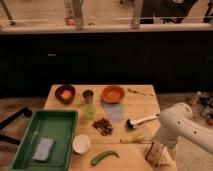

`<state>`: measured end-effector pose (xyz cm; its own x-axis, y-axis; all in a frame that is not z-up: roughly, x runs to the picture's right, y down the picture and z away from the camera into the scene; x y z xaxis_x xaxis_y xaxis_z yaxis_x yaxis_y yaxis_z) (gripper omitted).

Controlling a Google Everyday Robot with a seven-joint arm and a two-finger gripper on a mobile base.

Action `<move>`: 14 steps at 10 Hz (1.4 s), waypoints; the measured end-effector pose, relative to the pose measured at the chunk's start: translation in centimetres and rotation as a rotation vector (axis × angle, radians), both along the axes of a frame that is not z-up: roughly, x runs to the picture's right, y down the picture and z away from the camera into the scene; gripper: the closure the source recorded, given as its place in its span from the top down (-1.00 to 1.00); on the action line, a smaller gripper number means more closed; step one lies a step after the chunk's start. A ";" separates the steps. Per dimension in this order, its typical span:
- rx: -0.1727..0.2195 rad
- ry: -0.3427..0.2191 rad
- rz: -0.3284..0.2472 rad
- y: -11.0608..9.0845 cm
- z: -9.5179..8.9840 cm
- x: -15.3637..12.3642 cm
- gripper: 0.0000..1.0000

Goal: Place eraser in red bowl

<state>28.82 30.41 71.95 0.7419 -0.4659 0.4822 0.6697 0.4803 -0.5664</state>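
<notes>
The red bowl stands at the back middle of the wooden table, round, shallow and orange-red. My gripper hangs on its white arm over the table's front right corner, pointing down and open. A small brownish block with a tan face, the eraser, shows between the fingers at the table's surface. I cannot tell whether the fingers touch it. The bowl lies well to the back left of the gripper.
Between gripper and red bowl lie a white-handled brush, a yellow item and a grey-blue cloth. Further left: dark brown cluster, two cups, maroon bowl, white bowl, green pepper, green tray.
</notes>
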 end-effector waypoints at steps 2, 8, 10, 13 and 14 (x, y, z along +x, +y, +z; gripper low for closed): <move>0.000 -0.001 -0.001 0.0 0.0 -0.1 0.60; -0.010 -0.068 -0.110 1.9 2.3 -1.7 0.60; -0.032 -0.091 -0.147 2.6 2.9 -2.3 0.60; -0.055 -0.111 -0.147 3.0 3.6 -2.1 0.42; -0.053 -0.111 -0.140 2.9 3.7 -2.0 0.26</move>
